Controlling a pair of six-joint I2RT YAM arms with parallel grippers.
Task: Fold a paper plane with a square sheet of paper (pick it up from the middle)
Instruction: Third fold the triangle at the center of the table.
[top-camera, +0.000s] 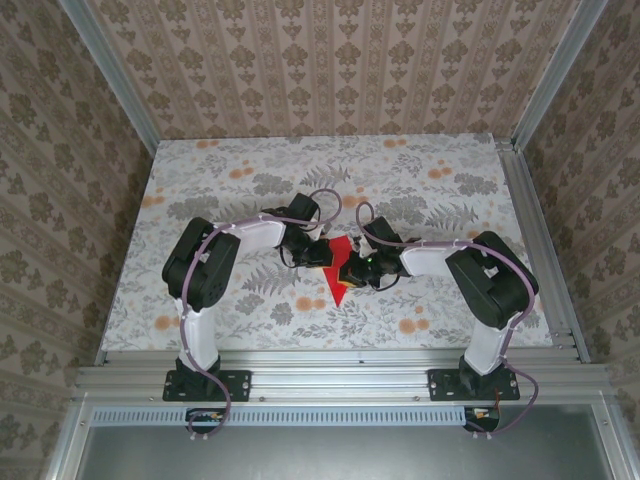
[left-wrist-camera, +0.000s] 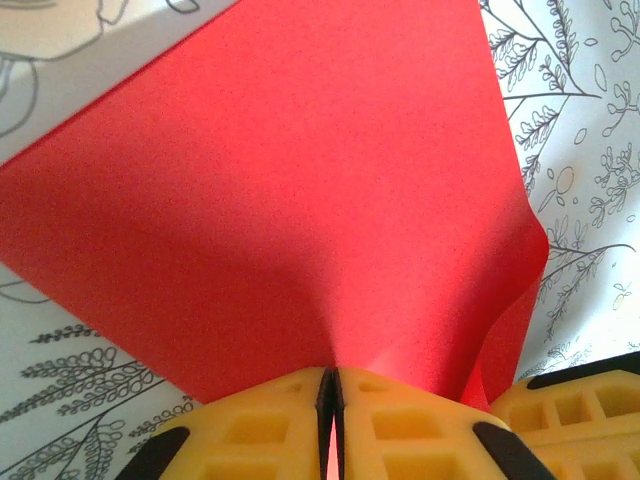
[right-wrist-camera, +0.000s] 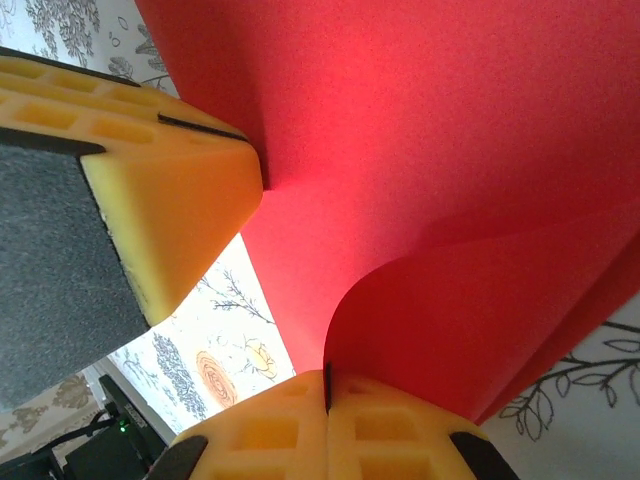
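Paper sheet (top-camera: 338, 288), bright red, between two robot arms over the middle of a flower-patterned worktop (top-camera: 440, 190). From above it reads as a narrow creased wedge. Its sharp tip points to 6 o'clock, toward the arm bases, and its long axis runs from 12 to 6 o'clock.

The left gripper (left-wrist-camera: 331, 385) is slightly open at the sheet, its yellow pads close together with red paper fanning out ahead of them. The right gripper (right-wrist-camera: 326, 388) is clenched on it, where one layer curls over another. The two grippers sit near each other on the wider half, the left on the wedge's 9 o'clock side and the right on its 3 o'clock side.

The sheet looks very light, thin and floppy, and it bows and buckles around the pinch. It should take a crease readily. It would likely crumple or tear if the arms both gripped it and pulled apart, and its smooth face could slide out of the soft pads. The safest hold seems to be close to the centre crease on the wide half, where the layers double, leaving the tip free.
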